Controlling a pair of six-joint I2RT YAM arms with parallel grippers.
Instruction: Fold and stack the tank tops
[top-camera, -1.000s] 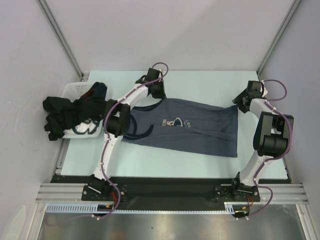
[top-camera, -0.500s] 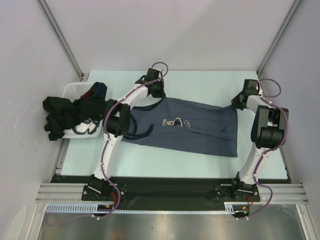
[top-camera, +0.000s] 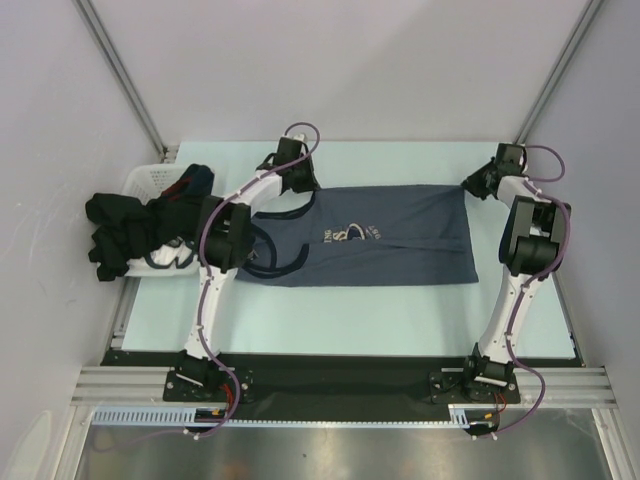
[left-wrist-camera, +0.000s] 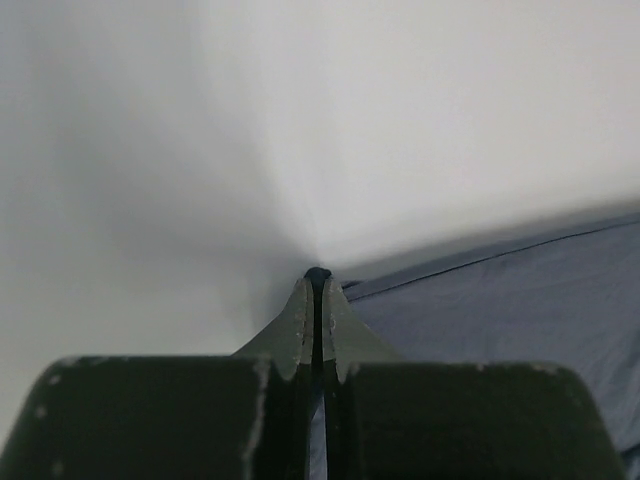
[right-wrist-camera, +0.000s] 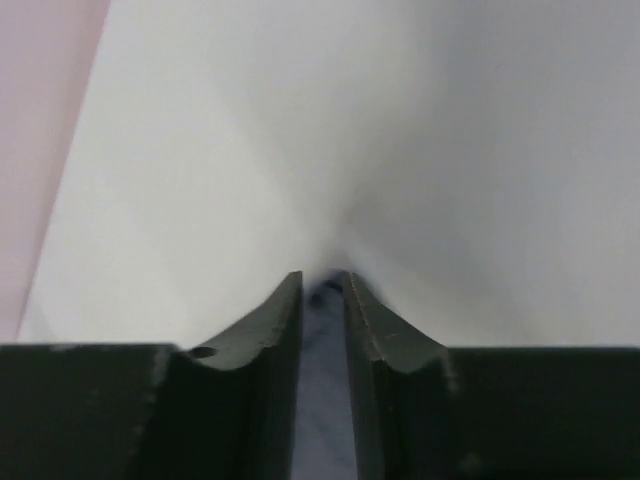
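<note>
The slate blue-grey tank top (top-camera: 400, 250) lies spread flat across the table, its white logo (top-camera: 350, 234) facing up and its straps to the left. My left gripper (top-camera: 303, 185) is shut on the top's far underarm corner; in the left wrist view, the left gripper (left-wrist-camera: 317, 283) pinches dark trim, with blue cloth (left-wrist-camera: 500, 320) running off to the right. My right gripper (top-camera: 469, 187) is slightly open around the far right hem corner, and blue cloth (right-wrist-camera: 322, 400) fills the narrow gap of the right gripper (right-wrist-camera: 322, 284). The black tank top (top-camera: 125, 228) hangs crumpled over the basket at the left.
A white basket (top-camera: 150, 180) stands at the table's left edge, holding more clothes. Grey walls with metal posts (top-camera: 120, 75) close in the back and sides. The black base rail (top-camera: 330, 375) runs along the near edge.
Both grippers have narrowed on the blue-grey top's far edge and moved toward the back. The cloth, slanted and wrinkled before, is now pulled out straight and square.
</note>
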